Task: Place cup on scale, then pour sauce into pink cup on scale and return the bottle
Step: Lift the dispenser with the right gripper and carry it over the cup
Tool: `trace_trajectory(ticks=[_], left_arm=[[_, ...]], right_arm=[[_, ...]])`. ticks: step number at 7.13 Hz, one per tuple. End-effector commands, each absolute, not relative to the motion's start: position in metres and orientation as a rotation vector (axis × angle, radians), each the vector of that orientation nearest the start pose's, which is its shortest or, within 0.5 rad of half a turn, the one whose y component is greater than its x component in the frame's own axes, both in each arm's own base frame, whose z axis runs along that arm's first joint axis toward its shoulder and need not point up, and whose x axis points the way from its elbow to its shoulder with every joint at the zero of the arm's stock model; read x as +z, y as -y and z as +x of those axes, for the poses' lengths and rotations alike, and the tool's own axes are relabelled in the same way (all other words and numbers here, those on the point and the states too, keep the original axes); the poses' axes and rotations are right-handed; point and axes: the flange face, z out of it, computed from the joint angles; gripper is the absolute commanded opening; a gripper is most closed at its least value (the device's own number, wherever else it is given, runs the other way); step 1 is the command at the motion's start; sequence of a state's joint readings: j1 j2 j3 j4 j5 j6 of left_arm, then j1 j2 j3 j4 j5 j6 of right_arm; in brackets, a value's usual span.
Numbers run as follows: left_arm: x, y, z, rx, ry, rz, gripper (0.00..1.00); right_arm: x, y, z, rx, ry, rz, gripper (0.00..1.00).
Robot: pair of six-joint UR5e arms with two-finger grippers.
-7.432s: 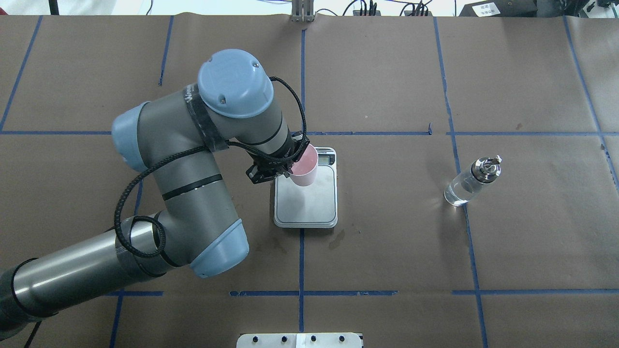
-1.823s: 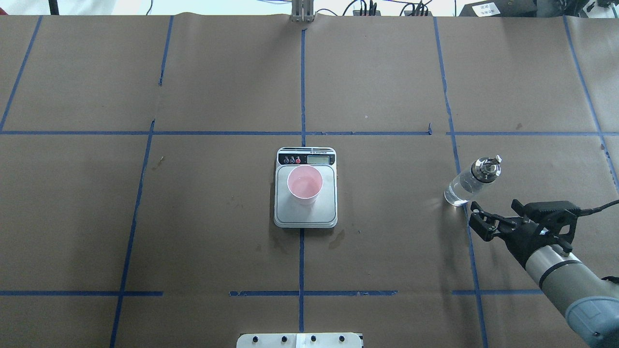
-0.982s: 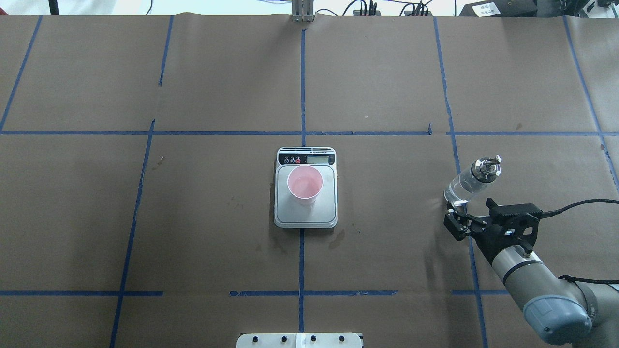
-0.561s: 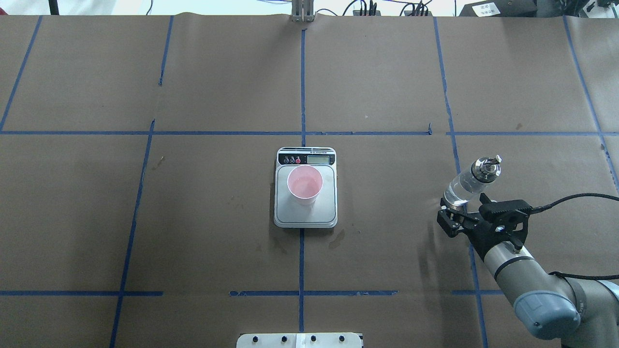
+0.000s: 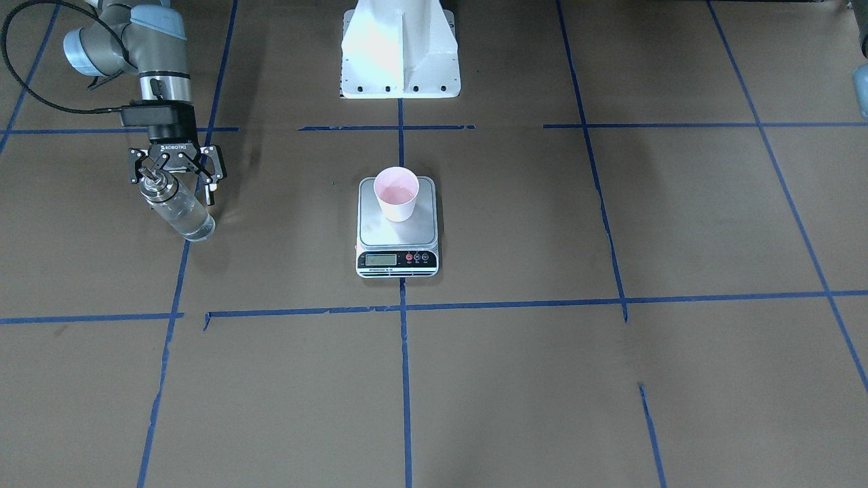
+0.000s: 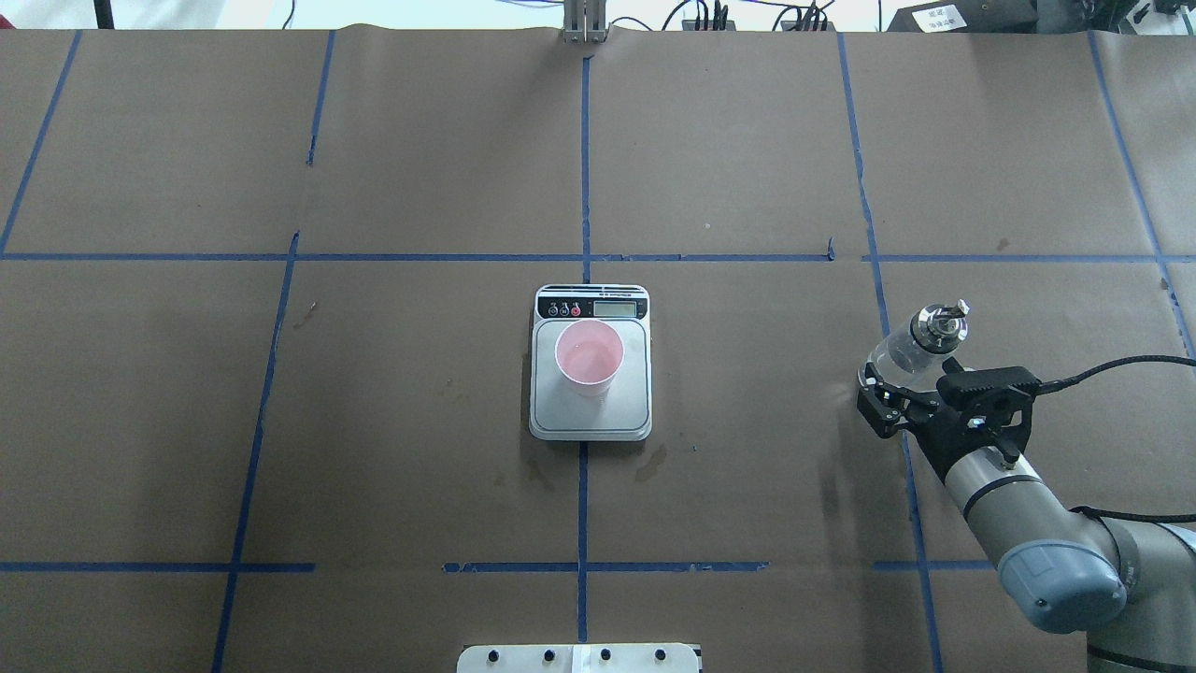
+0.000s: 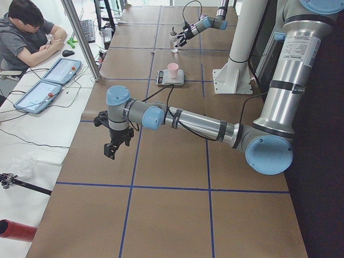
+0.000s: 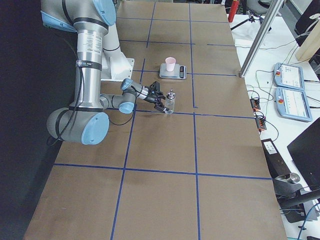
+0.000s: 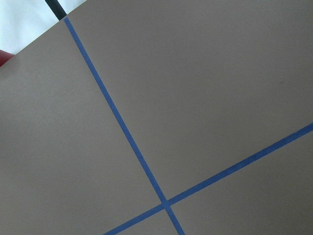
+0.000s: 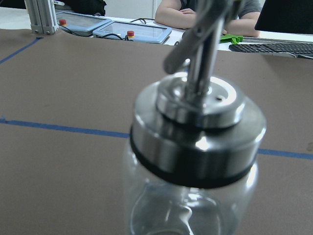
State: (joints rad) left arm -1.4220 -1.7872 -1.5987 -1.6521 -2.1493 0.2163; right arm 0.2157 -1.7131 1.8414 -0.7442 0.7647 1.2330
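Observation:
The pale pink cup point(image 6: 589, 355) stands upright on the steel platform of the scale point(image 6: 590, 413) at the table's middle; it also shows in the front view point(image 5: 397, 193). The clear glass bottle point(image 6: 911, 348) with a metal collar and spout stands on the table at the right. My right gripper point(image 6: 908, 381) is open, its fingers on either side of the bottle point(image 5: 184, 215), and no contact is visible. The right wrist view is filled by the bottle's collar point(image 10: 195, 147). My left gripper point(image 7: 110, 150) shows only in the exterior left view, and it is open.
The robot's white base point(image 5: 400, 47) is on the near side of the scale. An operator point(image 7: 27, 32) sits at a side desk with tablets point(image 7: 48, 86) beyond the far edge. My left arm point(image 7: 188, 121) stretches low over the table's left end. Blue tape lines point(image 9: 122, 127) cross the brown paper.
My left arm has let go of the cup on the scale and withdrawn out of the overhead view. My right gripper came in and moved forward, so its open fingers now straddle the bottle.

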Motion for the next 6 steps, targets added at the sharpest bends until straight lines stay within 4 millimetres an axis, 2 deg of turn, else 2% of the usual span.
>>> trace_trajectory(ticks=[1, 2, 3, 5, 6], left_arm=[[0.529, 0.598, 0.01, 0.446, -0.567, 0.34, 1.0], [0.529, 0.598, 0.01, 0.446, -0.567, 0.34, 1.0], [0.528, 0.598, 0.008, 0.444, -0.566, 0.342, 1.0], [0.521, 0.597, 0.008, 0.445, -0.566, 0.352, 1.0], [0.516, 0.596, 0.008, 0.446, -0.565, 0.359, 1.0]], right_arm=[[0.487, 0.304, -0.388, 0.284, 0.655, 0.968, 1.0], [0.49, 0.306, -0.394, 0.282, 0.651, 0.968, 1.0], [0.489, 0.312, -0.412, 0.288, 0.656, 0.97, 1.0], [0.491, 0.316, -0.412, 0.297, 0.655, 0.97, 0.99], [0.49, 0.317, -0.411, 0.3, 0.655, 0.972, 0.92]])
